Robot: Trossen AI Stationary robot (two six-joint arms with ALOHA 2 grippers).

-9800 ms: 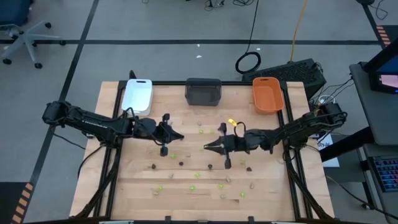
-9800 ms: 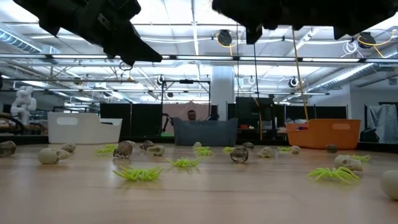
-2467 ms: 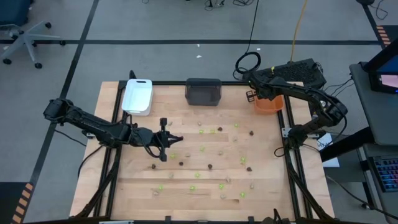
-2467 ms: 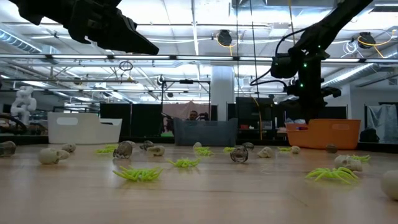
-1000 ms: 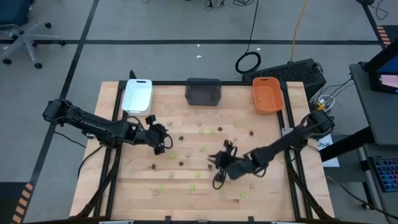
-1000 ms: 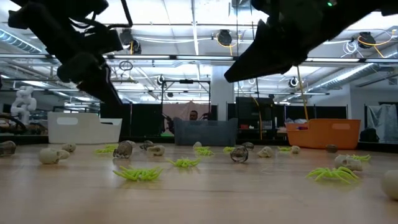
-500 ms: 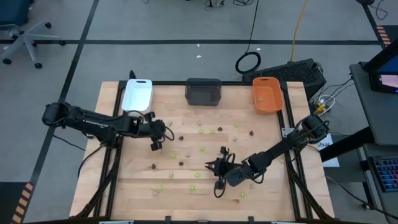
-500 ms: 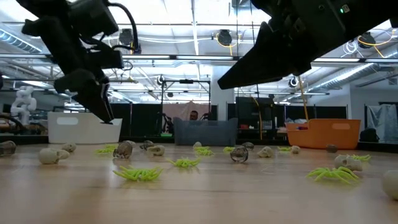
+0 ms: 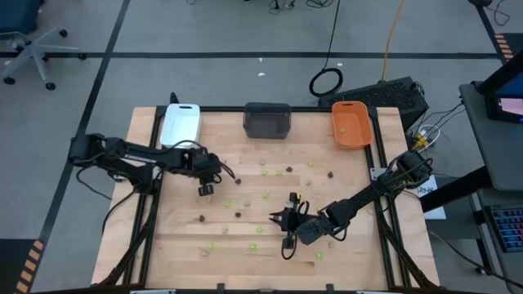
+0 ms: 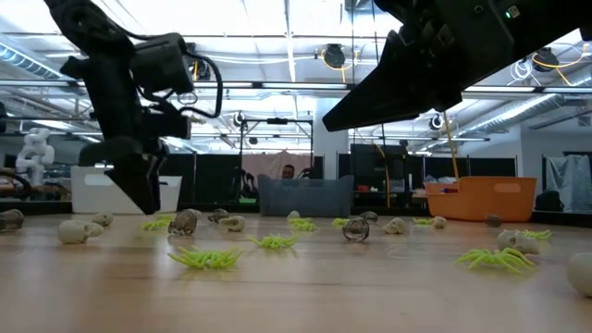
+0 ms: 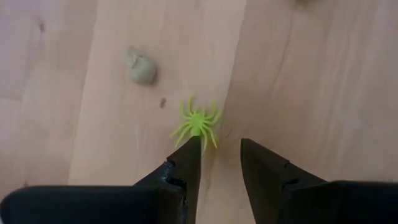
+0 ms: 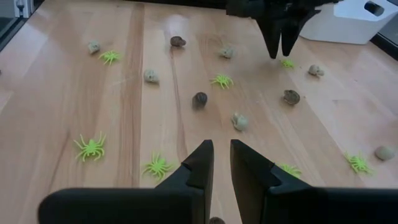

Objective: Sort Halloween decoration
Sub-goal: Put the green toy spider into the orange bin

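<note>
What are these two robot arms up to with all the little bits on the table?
They are sorting tiny Halloween toys on a wooden table. The left hand hangs just over a lime green plastic spider, fingers slightly apart, holding nothing. The right hand hovers low, empty, over more spiders and small skulls. One green piece lies in the orange tray.

Grey floor (image 9: 204, 82), black tape lines, office chair (image 9: 29, 45).
</note>
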